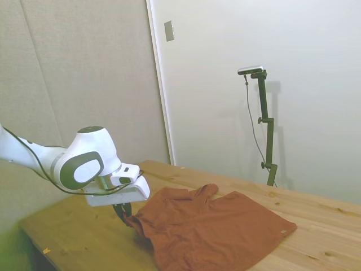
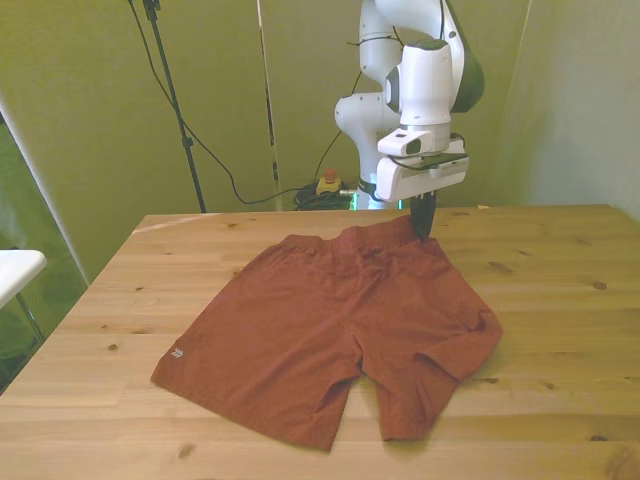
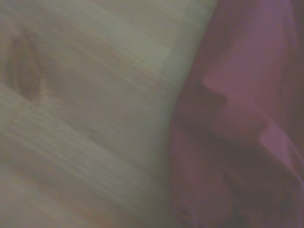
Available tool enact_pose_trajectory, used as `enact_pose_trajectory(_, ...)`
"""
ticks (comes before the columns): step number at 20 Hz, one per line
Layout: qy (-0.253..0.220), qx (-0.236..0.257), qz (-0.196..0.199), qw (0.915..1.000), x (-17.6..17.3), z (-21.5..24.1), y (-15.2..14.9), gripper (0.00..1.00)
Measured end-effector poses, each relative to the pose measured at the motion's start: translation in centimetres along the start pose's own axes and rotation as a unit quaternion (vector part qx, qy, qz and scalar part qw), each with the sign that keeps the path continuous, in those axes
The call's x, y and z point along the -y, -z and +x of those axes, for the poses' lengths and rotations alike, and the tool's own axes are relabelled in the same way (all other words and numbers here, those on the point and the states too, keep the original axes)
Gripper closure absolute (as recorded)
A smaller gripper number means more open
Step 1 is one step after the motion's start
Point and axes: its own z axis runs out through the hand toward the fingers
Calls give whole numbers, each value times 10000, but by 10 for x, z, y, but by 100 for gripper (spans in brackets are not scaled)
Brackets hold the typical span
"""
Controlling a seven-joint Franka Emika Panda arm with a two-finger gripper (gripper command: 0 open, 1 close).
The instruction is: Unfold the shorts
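Observation:
The rust-brown shorts [image 2: 330,330] lie spread on the wooden table [image 2: 560,270], waistband toward the far edge and legs toward the near edge. The leg on the front view's right is rumpled and folded over itself. My gripper [image 2: 424,225] points down at the waistband corner on the front view's right, its dark fingers close together with the fabric drawn up to them. From the side, the gripper [image 1: 123,212] meets the shorts [image 1: 214,226] at their left tip. The blurred wrist view has shorts fabric [image 3: 237,118] beside bare wood [image 3: 85,118].
A white surface [image 2: 15,265] juts in at the front view's left edge, off the table. Cables and a thin dark tripod [image 2: 175,100] stand behind the far edge, with a small red-topped button [image 2: 327,182] near the robot's base.

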Motion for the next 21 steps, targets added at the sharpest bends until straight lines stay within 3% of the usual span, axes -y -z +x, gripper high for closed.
enact_pose_trajectory(1,-5,4,-14,10000,4,-5,0,0)
enact_pose_trajectory(13,-102,39,-29,9999,28,-18,10,0)
enact_pose_trajectory(21,-500,219,165,9984,44,-35,78,0)
